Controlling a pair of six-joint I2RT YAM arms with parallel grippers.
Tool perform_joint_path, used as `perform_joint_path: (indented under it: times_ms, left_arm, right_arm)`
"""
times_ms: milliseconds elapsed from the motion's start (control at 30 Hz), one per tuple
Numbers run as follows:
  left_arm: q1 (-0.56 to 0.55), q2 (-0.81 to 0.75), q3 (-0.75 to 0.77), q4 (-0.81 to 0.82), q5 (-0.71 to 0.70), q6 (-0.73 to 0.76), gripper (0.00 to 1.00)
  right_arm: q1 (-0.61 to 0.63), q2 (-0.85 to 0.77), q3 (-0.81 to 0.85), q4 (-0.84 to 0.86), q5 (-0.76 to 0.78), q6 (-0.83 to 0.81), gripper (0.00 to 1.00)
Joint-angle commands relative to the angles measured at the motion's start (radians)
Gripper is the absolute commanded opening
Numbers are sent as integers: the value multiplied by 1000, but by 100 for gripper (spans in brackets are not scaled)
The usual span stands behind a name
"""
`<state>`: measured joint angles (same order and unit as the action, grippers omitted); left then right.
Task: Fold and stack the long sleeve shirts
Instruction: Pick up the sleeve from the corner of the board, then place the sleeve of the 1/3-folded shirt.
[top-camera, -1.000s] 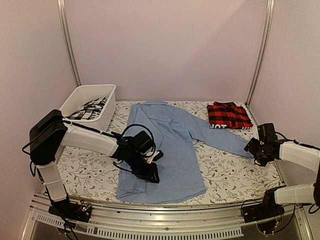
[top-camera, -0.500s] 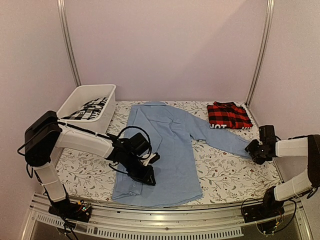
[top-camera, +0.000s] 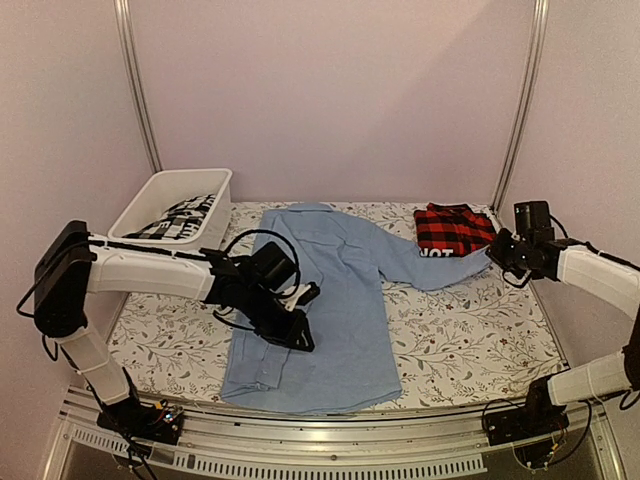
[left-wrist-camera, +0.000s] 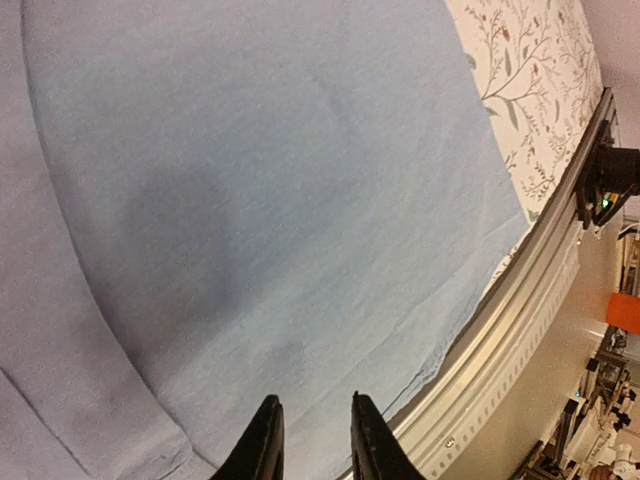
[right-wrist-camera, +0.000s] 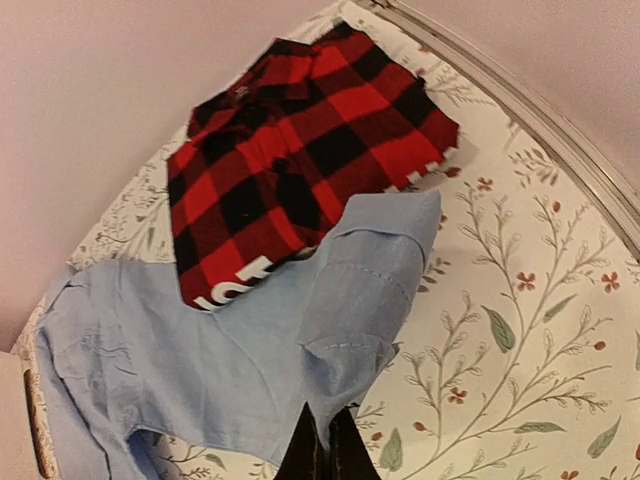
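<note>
The light blue long sleeve shirt (top-camera: 340, 290) lies spread on the floral table, collar toward the back. My right gripper (top-camera: 500, 252) is shut on the cuff (right-wrist-camera: 370, 280) of its right sleeve (top-camera: 440, 268). It holds the cuff raised beside the folded red-and-black plaid shirt (top-camera: 455, 230) at the back right. In the right wrist view the pinched cuff hangs off the right gripper (right-wrist-camera: 328, 425), in front of the plaid shirt (right-wrist-camera: 300, 160). My left gripper (top-camera: 298, 338) hovers low over the blue shirt's lower left part. In its wrist view the left gripper (left-wrist-camera: 312, 405) has its jaws slightly apart over flat blue cloth (left-wrist-camera: 250, 200).
A white bin (top-camera: 150, 195) holding black-and-white patterned cloth (top-camera: 180, 218) stands at the back left. A metal rail (top-camera: 320, 455) runs along the near table edge, close to the shirt's hem (left-wrist-camera: 470, 330). Floral table cover (top-camera: 470, 340) shows right of the shirt.
My right gripper shut on the sleeve cuff and carried it up and back toward the plaid shirt. The left gripper rose slightly.
</note>
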<state>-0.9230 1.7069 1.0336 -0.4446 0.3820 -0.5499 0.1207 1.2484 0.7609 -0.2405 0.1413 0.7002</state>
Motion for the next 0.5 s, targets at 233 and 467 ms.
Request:
perform_joint_path:
  times_ms: [233, 467]
  left_arm:
    - [168, -151, 24, -22, 19, -15, 25]
    - [304, -231, -71, 42, 42, -76, 26]
  right_arm:
    - [516, 238, 514, -98, 171, -177, 0]
    - [781, 710, 937, -169, 141, -328, 1]
